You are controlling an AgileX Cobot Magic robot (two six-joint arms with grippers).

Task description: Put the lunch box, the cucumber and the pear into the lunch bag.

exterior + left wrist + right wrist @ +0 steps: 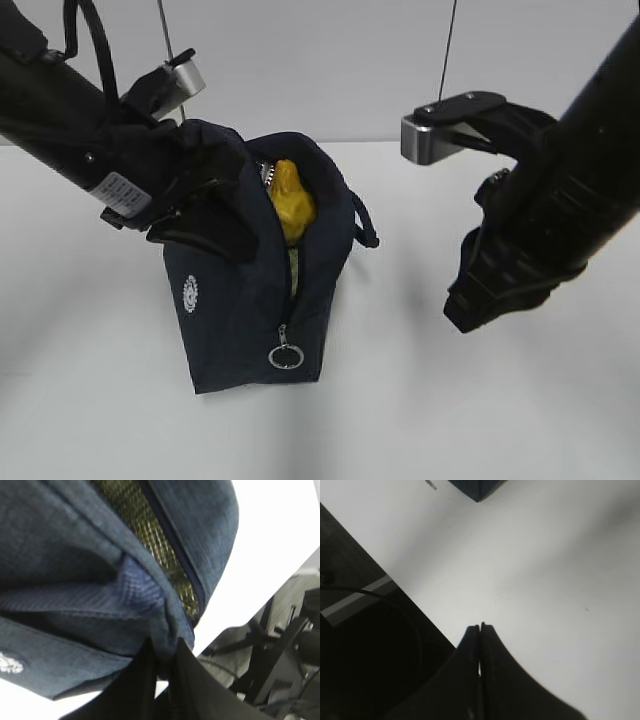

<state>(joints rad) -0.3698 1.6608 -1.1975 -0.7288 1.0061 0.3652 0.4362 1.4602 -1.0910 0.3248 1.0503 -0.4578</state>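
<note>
White table [480, 400] carries the lunch bag [250, 320], standing upright with its mouth open. Inside, the yellow pear [290, 205] shows at the top; lunch box and cucumber are not visible, probably deeper. The left gripper [162, 652] is clamped on the bag's rim fabric. The right gripper [480, 630] hangs closed and empty, well apart. To finish well, release the fabric gently, so the bag does not tip.

one lunch bag [250, 300], one pear [290, 205]
</note>
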